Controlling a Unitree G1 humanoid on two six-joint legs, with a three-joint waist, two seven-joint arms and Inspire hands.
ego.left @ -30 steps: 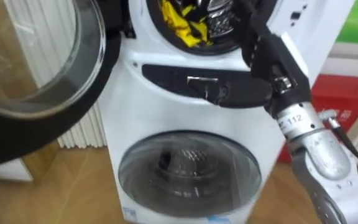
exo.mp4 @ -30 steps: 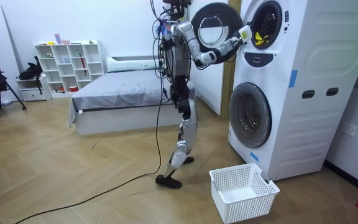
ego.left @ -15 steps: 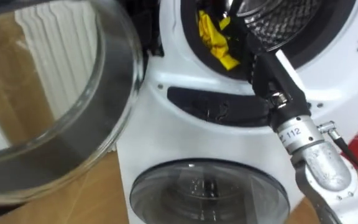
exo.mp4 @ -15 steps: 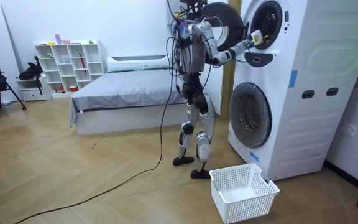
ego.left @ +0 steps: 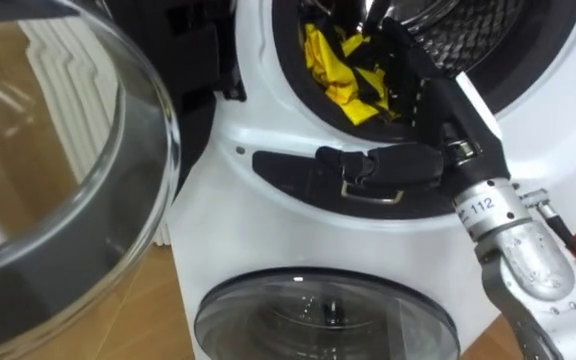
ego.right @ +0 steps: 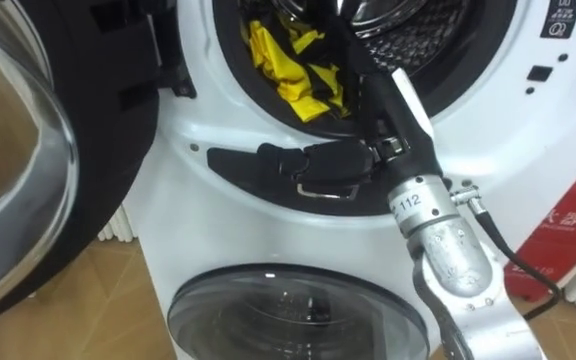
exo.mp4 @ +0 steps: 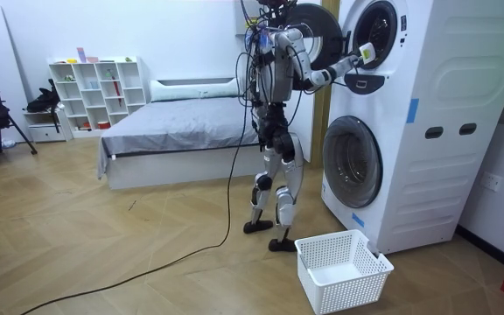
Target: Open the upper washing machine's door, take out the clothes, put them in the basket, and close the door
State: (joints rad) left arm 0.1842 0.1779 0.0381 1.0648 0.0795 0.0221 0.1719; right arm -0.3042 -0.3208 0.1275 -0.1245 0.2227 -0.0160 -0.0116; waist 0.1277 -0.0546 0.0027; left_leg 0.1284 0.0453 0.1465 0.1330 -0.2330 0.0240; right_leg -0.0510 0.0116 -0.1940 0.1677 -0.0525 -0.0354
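Fingers of my right hand are inside the round drum opening of the white washing machine, at the crumpled yellow cloth; they are open, not gripping. Cloth not out yet; white plastic basket waits on floor.

One yellow garment is lying inside the washing machine, two round doors hanging on it, one basket sitting before it.

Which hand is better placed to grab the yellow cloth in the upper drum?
Right. The right hand reaches into the drum, beside the yellow cloth; the open door likely crowds the left side.
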